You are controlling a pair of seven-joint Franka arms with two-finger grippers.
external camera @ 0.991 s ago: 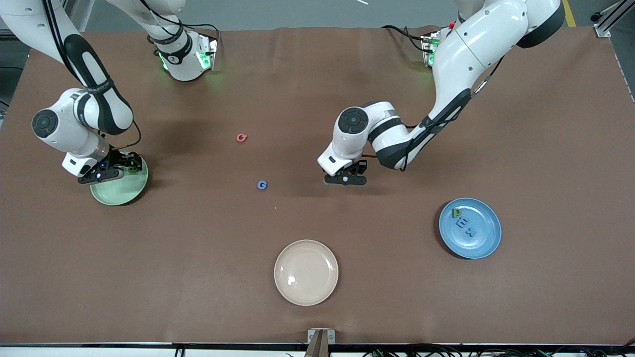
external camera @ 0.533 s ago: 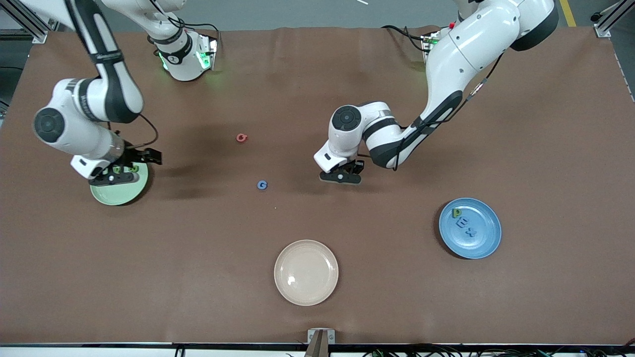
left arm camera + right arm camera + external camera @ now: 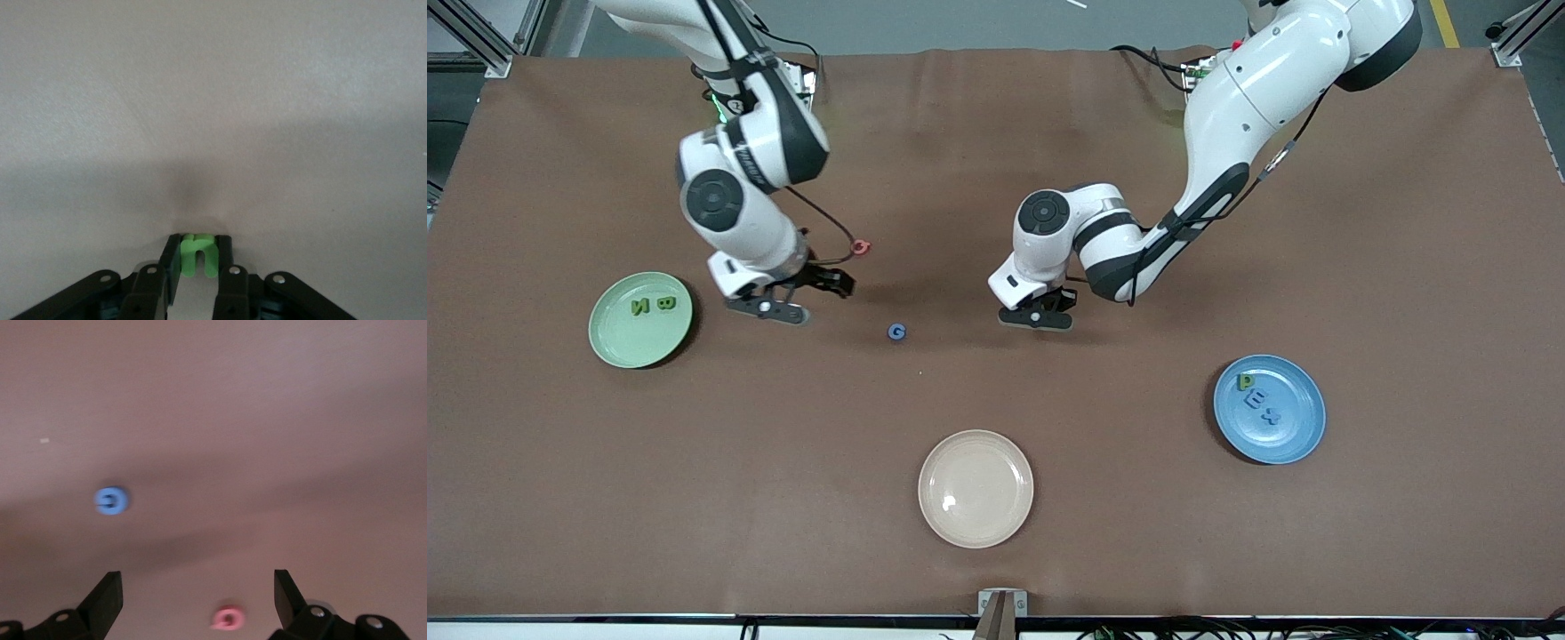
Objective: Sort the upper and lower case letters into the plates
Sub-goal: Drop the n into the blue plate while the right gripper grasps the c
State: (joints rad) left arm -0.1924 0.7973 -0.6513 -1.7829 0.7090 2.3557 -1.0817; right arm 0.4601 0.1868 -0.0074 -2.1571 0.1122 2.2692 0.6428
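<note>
My left gripper (image 3: 198,259) is shut on a small bright green letter (image 3: 197,253), low at the brown table; from the front the left gripper (image 3: 1039,316) hides that letter. My right gripper (image 3: 805,290) hangs open and empty over the table near a pink letter (image 3: 860,247). From the right wrist, the right gripper (image 3: 198,597) frames the pink letter (image 3: 228,618), with a blue letter (image 3: 111,500) farther off. The blue letter (image 3: 897,332) lies between the two grippers. The mint green plate (image 3: 609,342) holds two dark green letters. The blue plate (image 3: 1294,436) holds three letters.
A cream-beige plate (image 3: 975,488) sits empty near the table's front edge, in the middle. The green plate is toward the right arm's end, the blue plate toward the left arm's end. Brown cloth covers the whole table.
My right arm has left the green plate and swung toward the pink letter, jaws open; two letters now show in that plate. My left gripper has closed on the green letter.
</note>
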